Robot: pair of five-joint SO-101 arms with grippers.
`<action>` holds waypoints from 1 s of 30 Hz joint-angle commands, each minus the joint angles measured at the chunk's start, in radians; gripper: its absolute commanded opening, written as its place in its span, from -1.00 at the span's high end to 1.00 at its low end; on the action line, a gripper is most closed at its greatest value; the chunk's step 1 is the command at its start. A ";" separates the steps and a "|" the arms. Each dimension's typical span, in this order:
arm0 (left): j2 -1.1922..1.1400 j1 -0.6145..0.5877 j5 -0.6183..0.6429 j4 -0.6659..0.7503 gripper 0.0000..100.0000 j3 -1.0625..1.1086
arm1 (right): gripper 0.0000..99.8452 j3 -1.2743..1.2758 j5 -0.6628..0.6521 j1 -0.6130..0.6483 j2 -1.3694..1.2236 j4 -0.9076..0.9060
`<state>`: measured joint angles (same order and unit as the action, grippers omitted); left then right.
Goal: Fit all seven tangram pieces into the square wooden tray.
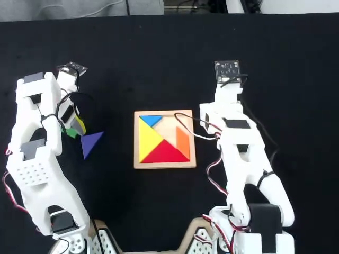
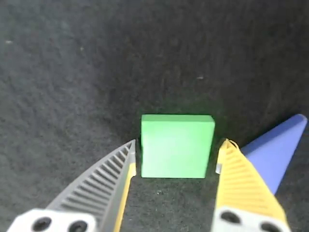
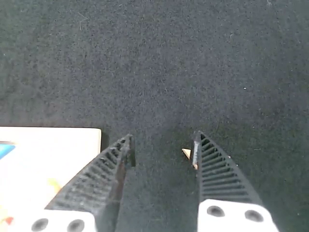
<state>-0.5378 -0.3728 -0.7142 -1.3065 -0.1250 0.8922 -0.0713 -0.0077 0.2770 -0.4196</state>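
High view first: the tray (image 1: 164, 165) sits mid-table (image 1: 132, 53) with four pieces in it, a light blue triangle (image 1: 150, 120), a yellow triangle (image 1: 148, 140), a red triangle (image 1: 165, 153) and an orange piece (image 1: 183, 140), and bare wood shows along the top middle. The green square (image 1: 70, 132) and the loose blue triangle (image 1: 91, 143) lie well off to the tray's left, under the left arm (image 1: 37, 159). The right arm (image 1: 238, 143) is parked just beside the tray's right edge, so I'd say it could crowd any drop-in from that side. In the left wrist view, the left gripper (image 2: 178, 145) is spread open and straddling the green square (image 2: 177, 146), one finger on each side with a sliver of gap, so nothing is grabbed yet. My worry is the loose blue triangle (image 2: 275, 150), which is right up against the yellow finger (image 2: 236, 174). Closing may shove it, or the square could twist if one finger lands first, and then it won't drop cleanly into that tight bare patch. In the right wrist view, the right gripper (image 3: 161, 145) hangs open and empty over bare table, with the tray's corner (image 3: 91, 135) just beside one finger, so a careless swing there could bump the tray and shift the seated pieces.
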 commanded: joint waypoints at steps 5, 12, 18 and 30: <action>0.006 -0.012 -0.008 0.054 0.47 -0.013 | 0.61 -0.065 -0.012 0.008 0.001 0.000; 0.017 -0.010 -0.008 0.054 0.81 0.005 | 0.61 -0.064 -0.012 0.008 -0.001 0.000; 0.025 0.010 -0.003 0.008 0.80 -0.016 | 0.61 -0.064 -0.012 0.008 -0.001 0.000; 0.396 0.220 0.144 -0.308 0.80 -0.122 | 0.61 -0.067 -0.005 -0.029 0.001 0.002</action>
<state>-0.2892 -0.2256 -0.6114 -1.5581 -0.1926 0.8922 -0.0713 -0.0077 0.2770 -0.4196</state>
